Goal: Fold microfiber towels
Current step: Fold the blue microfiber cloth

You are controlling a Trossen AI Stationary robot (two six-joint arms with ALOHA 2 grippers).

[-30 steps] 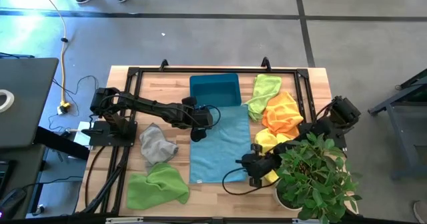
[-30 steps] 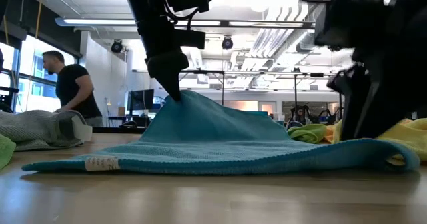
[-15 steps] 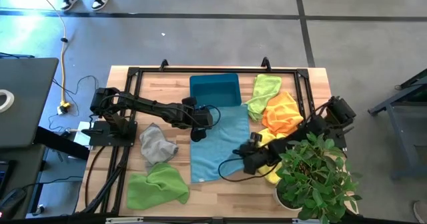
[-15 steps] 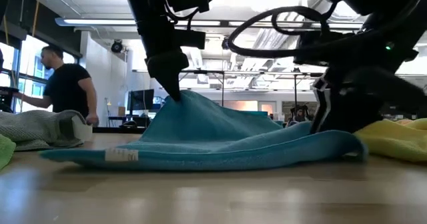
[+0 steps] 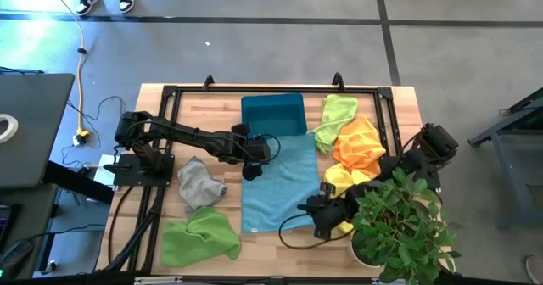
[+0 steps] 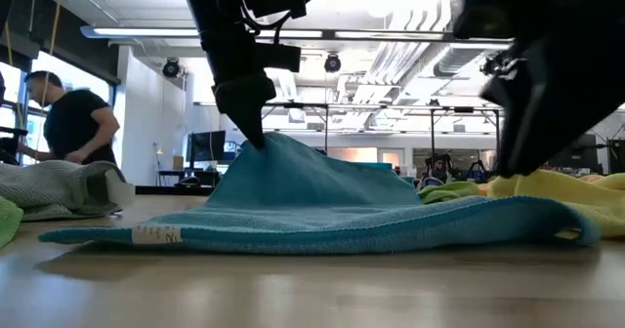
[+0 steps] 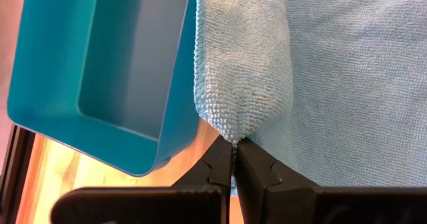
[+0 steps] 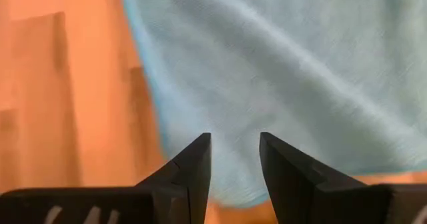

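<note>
Left gripper is clamped tight on a pinched-up edge of the light blue towel, holding that fold raised off the table; the rest of the towel lies flat, spreading away from the claw toward the table's front edge. Teal bin sits just beside this claw, its rim touching the towel's far edge. Grey towel is near the claw on the left arm's side, with a lime green towel beyond it by the front edge.

Right gripper has its fingers parted with nothing between them, hovering over the blue towel's near right corner, bare wood beside it. Potted plant crowds right next to this claw and covers part of the right arm from above. Yellow towel lies just beside the claw, orange towel past that, second lime green towel farther off by the bin. A person stands in the room behind the table.
</note>
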